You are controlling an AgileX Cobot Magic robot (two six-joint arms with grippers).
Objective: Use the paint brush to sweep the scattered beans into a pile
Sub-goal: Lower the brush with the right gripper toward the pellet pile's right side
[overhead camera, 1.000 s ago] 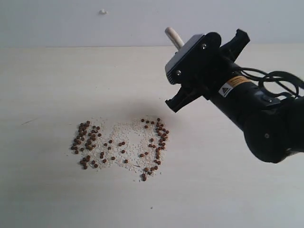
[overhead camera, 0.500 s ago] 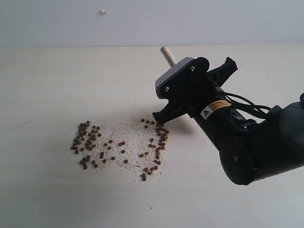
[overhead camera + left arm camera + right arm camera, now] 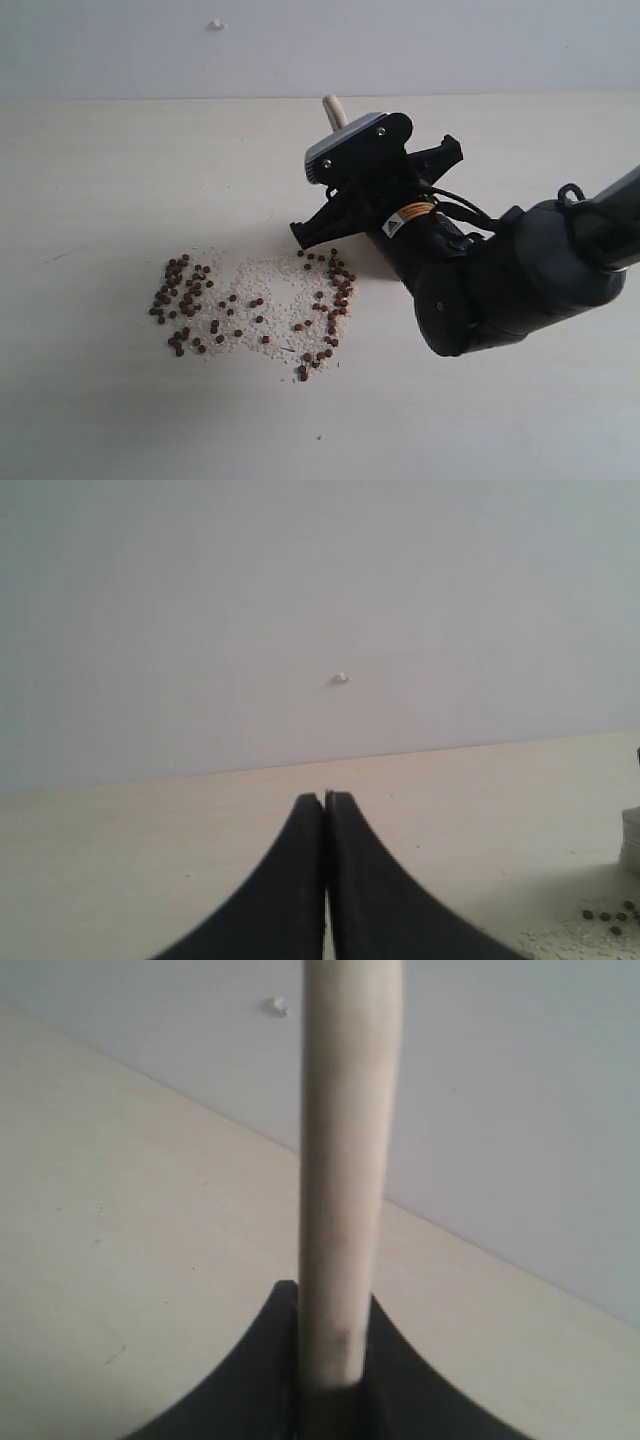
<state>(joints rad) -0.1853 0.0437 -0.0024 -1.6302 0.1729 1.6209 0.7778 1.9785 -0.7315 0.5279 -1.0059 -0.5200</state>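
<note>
The beans lie scattered on the pale table in two loose groups, a left one (image 3: 180, 305) and a right one (image 3: 330, 300); a few beans (image 3: 605, 915) also show in the left wrist view. My right gripper (image 3: 335, 1300) is shut on the paint brush's pale wooden handle (image 3: 345, 1150). In the exterior view the handle's end (image 3: 333, 108) sticks up behind the wrist. The ferrule and bristles are hidden behind the right arm (image 3: 480, 285), which hangs over the right group's far edge. My left gripper (image 3: 325, 798) is shut and empty, away from the beans. No gathered pile shows.
Fine whitish grains (image 3: 270, 290) are spread between and under the two bean groups. A small white speck (image 3: 217, 24) marks the back wall. A pale object (image 3: 630, 840) shows at the edge of the left wrist view.
My right arm has moved left and lower with the brush, from beside the beans to right over the far edge of the right group. The beans have not shifted.
</note>
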